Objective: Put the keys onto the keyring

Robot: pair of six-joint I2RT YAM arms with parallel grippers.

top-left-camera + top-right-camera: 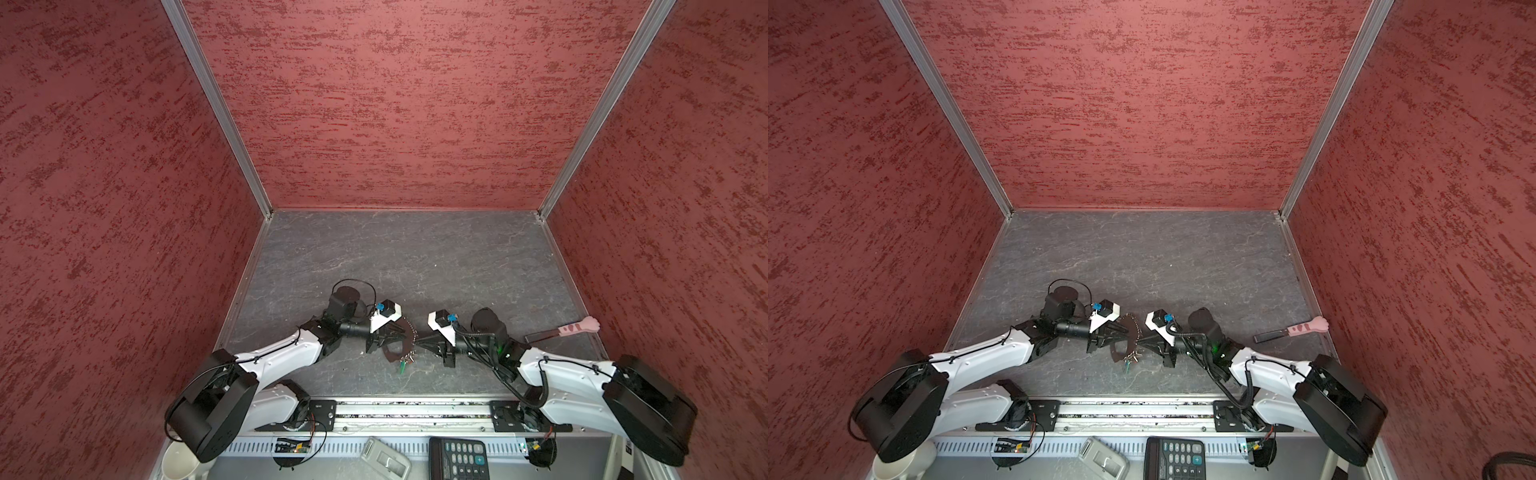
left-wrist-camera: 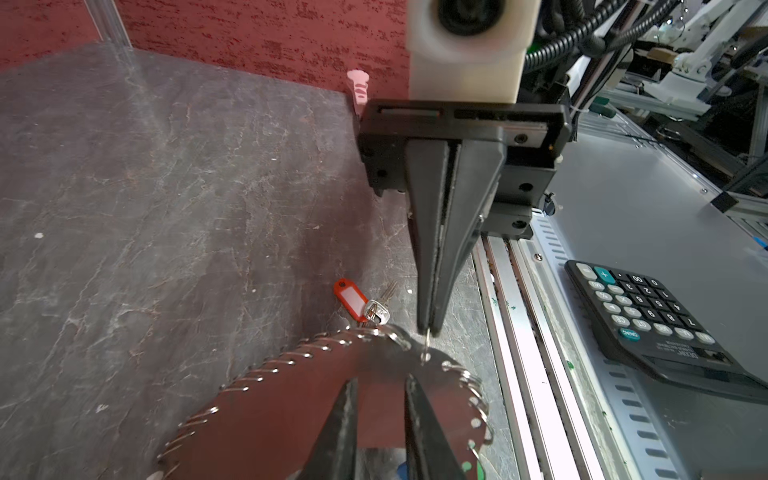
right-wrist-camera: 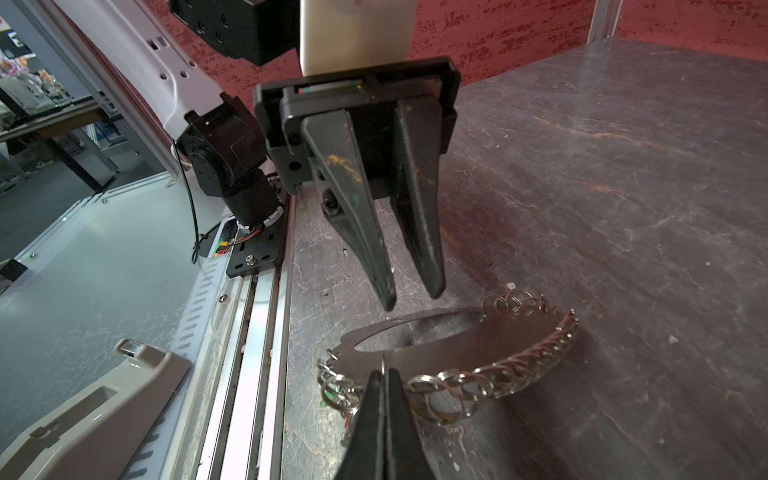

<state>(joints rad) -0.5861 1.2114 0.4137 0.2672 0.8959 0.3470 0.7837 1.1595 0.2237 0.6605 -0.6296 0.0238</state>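
**Table** (image 1: 415,257): grey, stone-patterned. Both arms meet near its front edge, about mid-width.

**Left gripper** (image 3: 411,296): the jaws stand narrowly apart and hold nothing. The tips hover just over the keyring's dark band, and I see no contact.

**Right gripper** (image 2: 430,328): the jaws are closed, pinching one thin wire ring at the keyring's rim.

**Keyring** (image 3: 519,332): it is held up off the table between the two grippers. It is a flat dark band edged with a chain of linked split rings (image 3: 457,386). A green-tagged key (image 1: 402,368) hangs off the side nearest the front rail.

**Key** (image 2: 376,311): silver, lying flat on the table below the keyring's rim. It is clear of the raised chain, and I judge it not yet threaded on. Its red tag (image 2: 351,297) lies on the side away from the keyring.

**Handling, my assessment:** the key is light, hard and slick, and lying flat it offers little edge to grip. The plastic tag is thicker and less slippery, so I would take hold there or across the key's head. The chain is loose and will shift, while the split rings are springy and need prying open. A pinch on such thin wire can slip.
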